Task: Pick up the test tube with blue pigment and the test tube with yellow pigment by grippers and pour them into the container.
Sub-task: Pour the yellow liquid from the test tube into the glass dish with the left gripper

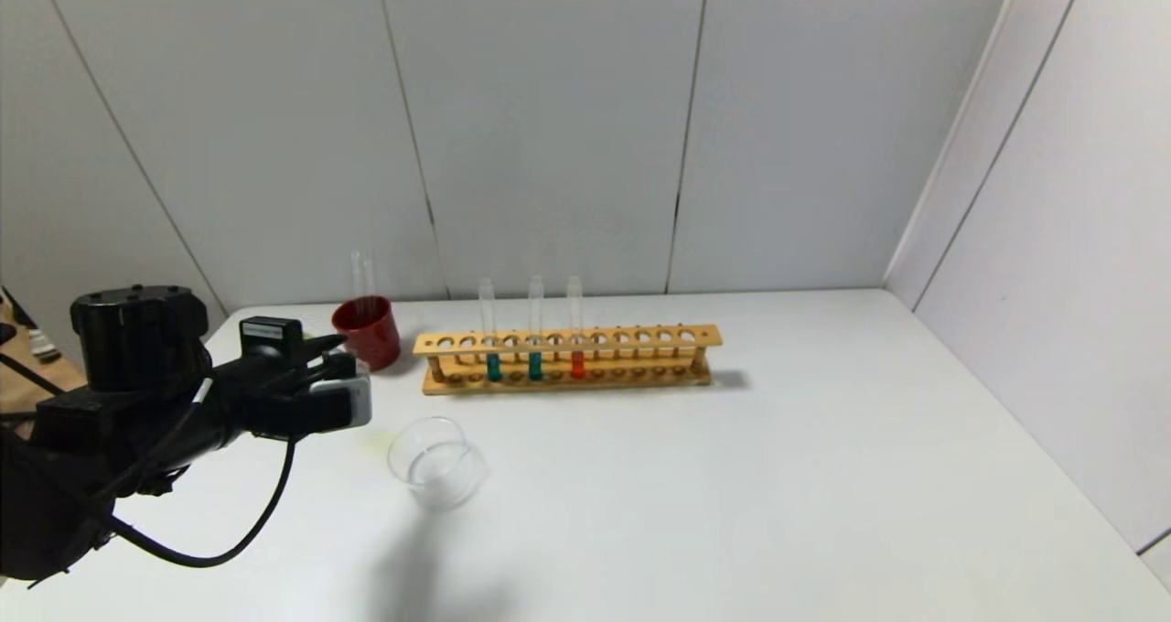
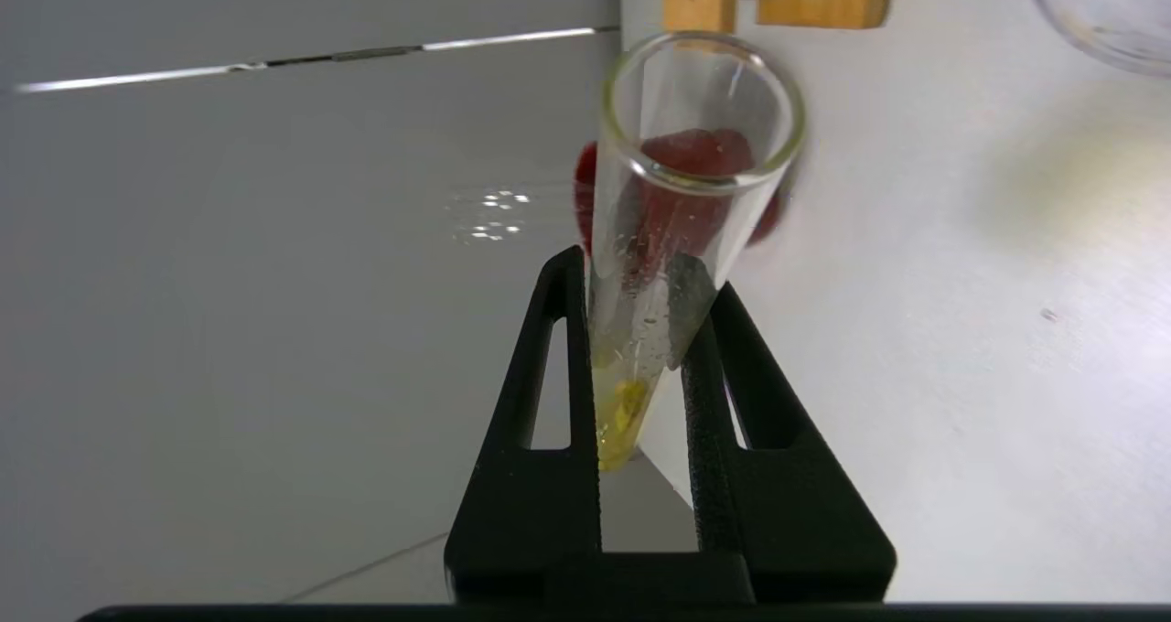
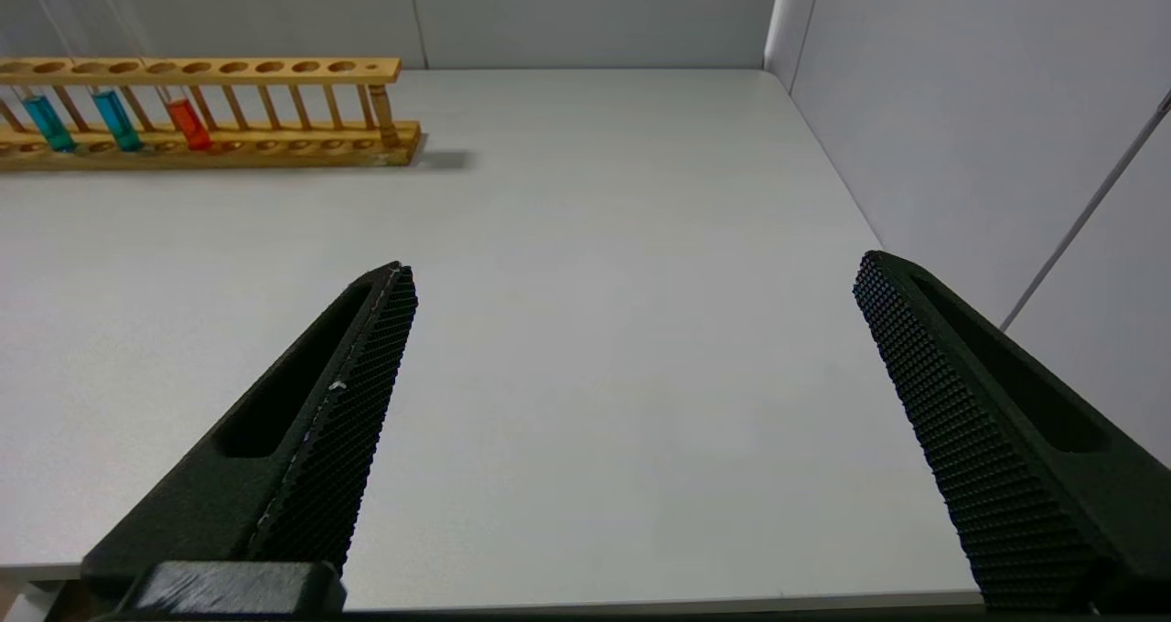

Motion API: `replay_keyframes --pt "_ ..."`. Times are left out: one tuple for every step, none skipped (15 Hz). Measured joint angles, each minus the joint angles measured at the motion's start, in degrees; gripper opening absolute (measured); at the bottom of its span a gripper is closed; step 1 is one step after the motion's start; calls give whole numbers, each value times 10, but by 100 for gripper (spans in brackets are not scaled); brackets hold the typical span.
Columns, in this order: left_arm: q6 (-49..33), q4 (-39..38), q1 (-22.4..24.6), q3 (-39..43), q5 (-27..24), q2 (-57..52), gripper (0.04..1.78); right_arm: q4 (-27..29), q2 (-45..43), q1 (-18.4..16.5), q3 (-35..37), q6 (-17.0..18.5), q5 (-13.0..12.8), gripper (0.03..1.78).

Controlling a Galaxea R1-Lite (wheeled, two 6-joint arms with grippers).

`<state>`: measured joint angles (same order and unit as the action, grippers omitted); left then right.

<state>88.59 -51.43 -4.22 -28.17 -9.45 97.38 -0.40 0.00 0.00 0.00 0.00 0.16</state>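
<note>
My left gripper (image 1: 337,352) (image 2: 645,274) is at the table's left, turned on its side and shut on the test tube with yellow pigment (image 2: 682,192). The tube's open mouth faces the wrist camera, and a little yellow liquid sits in its round end. The container (image 1: 437,485) (image 2: 1107,18) stands just right of and in front of this gripper. The test tube with blue pigment (image 1: 535,364) (image 3: 117,119) stands in the wooden rack (image 1: 567,338) beside a second blue-teal tube (image 1: 494,366). My right gripper (image 3: 633,265) is open and holds nothing, high over the table's near right part, out of the head view.
A dark red cup (image 1: 369,331) with an empty clear tube (image 1: 363,279) in it stands behind the left gripper. A tube of orange-red liquid (image 1: 577,364) (image 3: 189,123) is in the rack. A faint yellowish stain (image 1: 375,444) marks the table beside the container. Grey walls close the back and right.
</note>
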Motion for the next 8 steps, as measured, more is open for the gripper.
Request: replay_keyframes --pt "10 -22 0 1 -15 12 32 0 0 0 0 0 0 175" --pt "29 -42 3 1 -31 23 32 0 0 0 0 0 0 175" --pt "40 -49 6 3 -39 30 32 0 0 0 0 0 0 175" --pt "43 -49 7 5 -43 34 32 0 0 0 0 0 0 175" --pt "46 -50 8 6 -47 36 32 0 0 0 0 0 0 175" --pt "56 -50 9 8 -52 35 32 0 0 0 0 0 0 175" --pt "68 -48 10 11 -56 33 32 0 0 0 0 0 0 175" --pt "73 -47 10 17 -57 30 32 0 0 0 0 0 0 175"
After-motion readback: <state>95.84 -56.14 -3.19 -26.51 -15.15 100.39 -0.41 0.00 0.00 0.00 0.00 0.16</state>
